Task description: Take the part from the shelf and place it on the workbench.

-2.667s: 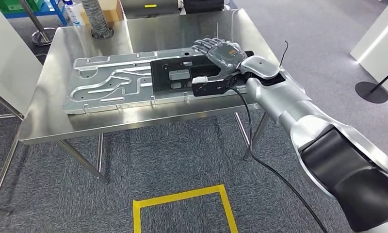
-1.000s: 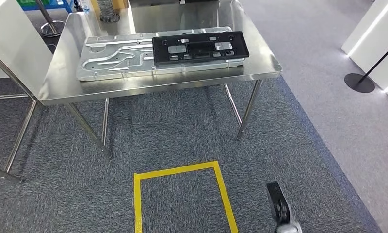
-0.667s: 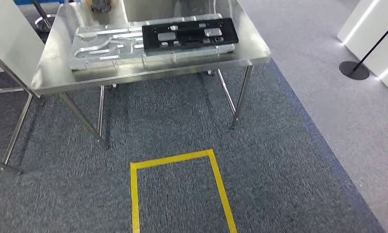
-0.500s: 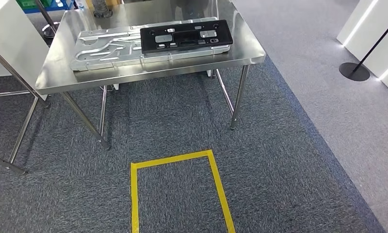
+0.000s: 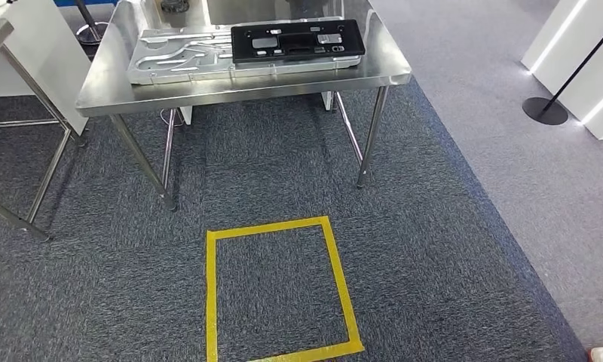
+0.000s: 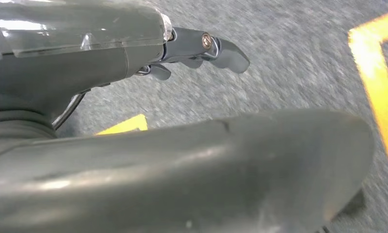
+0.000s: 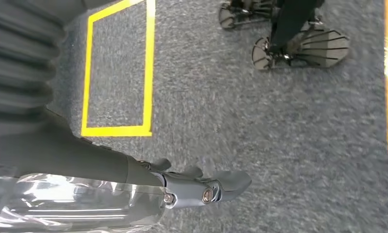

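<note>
1 black part (image 5: 298,40) lies flat on 1 grey metal plate (image 5: 182,54) on my steel surface (image 5: 238,87), which I judge as the placing done. 2 hands hang over the carpet on the near side of that surface, left hand (image 6: 134,97) and right hand (image 7: 114,184), each holding nothing, fingers loosely apart. 1 yellow floor square (image 5: 280,290) sits in front of the surface.

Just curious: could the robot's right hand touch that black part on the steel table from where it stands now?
Probably not. The black part lies far off on the workbench, while the right hand hangs empty over the carpet.
</note>
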Robot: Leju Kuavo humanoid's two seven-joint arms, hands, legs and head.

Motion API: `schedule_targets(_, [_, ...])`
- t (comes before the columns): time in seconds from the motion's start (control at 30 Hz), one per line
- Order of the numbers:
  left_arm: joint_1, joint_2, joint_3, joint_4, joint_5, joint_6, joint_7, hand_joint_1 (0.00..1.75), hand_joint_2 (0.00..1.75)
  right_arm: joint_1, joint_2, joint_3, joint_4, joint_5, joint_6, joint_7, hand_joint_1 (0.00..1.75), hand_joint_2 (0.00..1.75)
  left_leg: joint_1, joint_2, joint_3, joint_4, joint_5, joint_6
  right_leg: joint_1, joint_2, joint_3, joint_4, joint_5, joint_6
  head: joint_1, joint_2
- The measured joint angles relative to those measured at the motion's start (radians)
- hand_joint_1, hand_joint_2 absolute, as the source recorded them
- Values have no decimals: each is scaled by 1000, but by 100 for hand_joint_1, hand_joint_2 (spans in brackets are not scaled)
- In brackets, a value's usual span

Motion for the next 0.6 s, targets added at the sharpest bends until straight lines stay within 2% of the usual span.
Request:
schedule_targets(0.03, [0, -1, -2, 0, -1, 0, 1, 0, 0, 1, 2, 1, 0, 0, 3, 3, 0, 44, -1, 1, -13, 1, 11, 3, -2, 2, -15, 58, -54, 4, 0, 0])
schedule_targets(0.07, [1, -2, -4, 0, -1, 0, 1, 0, 44, 2, 5, 2, 1, 0, 5, 5, 0, 87, -1, 1, -26, 3, 21, 4, -4, 3, -30, 125, -97, 8, 0, 0])
schedule_targets(0.1, [1, -2, -5, 0, -2, 0, 1, 0, 87, 2, 9, 3, 1, 0, 7, 6, 0, 131, -1, 2, -41, 6, 31, 3, -7, 4, -42, 188, -115, 12, 0, 0])
schedule_targets(0.13, [2, -3, -6, 0, -3, 0, 1, 0, 131, 3, 13, 4, 2, 0, 7, 7, 0, 175, 0, 4, -57, 11, 40, 0, -10, 4, -44, 229, -108, 16, 0, 0])
schedule_targets(0.17, [3, -4, -7, 0, -3, 1, 1, 0, 175, 3, 15, 5, 2, 0, 6, 8, 0, 131, 1, 5, -75, 19, 47, -3, -14, 4, -30, 236, -82, 21, 0, 0])
schedule_targets(0.2, [3, -4, -7, 0, -4, 3, 1, 0, 175, 2, 16, 5, 2, 0, 6, 8, 0, 87, 3, 6, -93, 31, 52, -7, -19, 4, 5, 204, -52, 25, 0, 0])
schedule_targets(0.23, [4, -5, -8, 0, -5, 5, 2, 0, 175, 2, 16, 5, 2, 0, 5, 8, 0, 44, 5, 6, -109, 46, 56, -11, -25, 4, 57, 139, -39, 30, 0, 0])
schedule_targets(0.27, [4, -6, -9, 0, -5, 8, 5, 0, 175, 1, 16, 6, 2, 0, 4, 8, 0, 0, 5, 5, -125, 63, 56, -17, -27, 5, 112, 64, -46, 30, 0, 0])
schedule_targets(0.3, [4, -6, -10, 0, -6, 11, 10, 0, 175, 0, 16, 6, 2, 0, 4, 7, 0, 44, 4, 5, -136, 78, 55, -22, -27, 7, 153, 4, -63, 26, 0, 0])
schedule_targets(0.33, [4, -7, -10, 0, -4, 13, 17, 0, 175, -2, 16, 6, 2, 0, 4, 5, 0, 87, 2, 5, -142, 90, 55, -28, -26, 8, 177, -32, -82, 19, 0, 0])
schedule_targets(0.4, [5, -8, -10, 0, 3, 12, 34, 0, 175, -3, 16, 6, 2, -3, 13, -3, 0, 175, 4, 5, -149, 99, 57, -40, -21, 8, 178, -44, -90, -2, 0, 0])
schedule_targets(0.43, [5, -8, -9, 0, 7, 10, 41, 0, 175, -3, 15, 6, 2, -5, 19, -8, 0, 175, 6, 4, -154, 106, 53, -46, -20, 5, 175, -45, -85, -11, 0, 0])
schedule_targets(0.47, [7, -8, -11, 0, 12, 6, 47, 0, 175, -3, 13, 6, 2, -6, 25, -13, 0, 175, 9, 3, -163, 126, 36, -52, -20, 3, 170, -46, -79, -20, 0, 0])
schedule_targets(0.5, [11, -8, -15, 0, 20, 3, 50, 0, 175, -3, 11, 6, 1, -8, 30, -18, 0, 175, 11, 3, -179, 165, 6, -58, -20, 2, 165, -48, -72, -27, 0, 0])
schedule_targets(0.57, [24, -6, -38, 0, 52, -1, 52, 0, 175, -1, 7, 6, -5, -12, 37, -24, 0, 175, 14, 2, -228, 295, -76, -66, -17, 0, 151, -47, -62, -33, 0, 0])
schedule_targets(0.6, [28, -5, -46, 0, 63, -1, 52, 0, 175, -1, 6, 6, -7, -14, 39, -25, 0, 175, 15, 2, -243, 335, -98, -67, -15, 0, 147, -47, -60, -34, 0, 0])
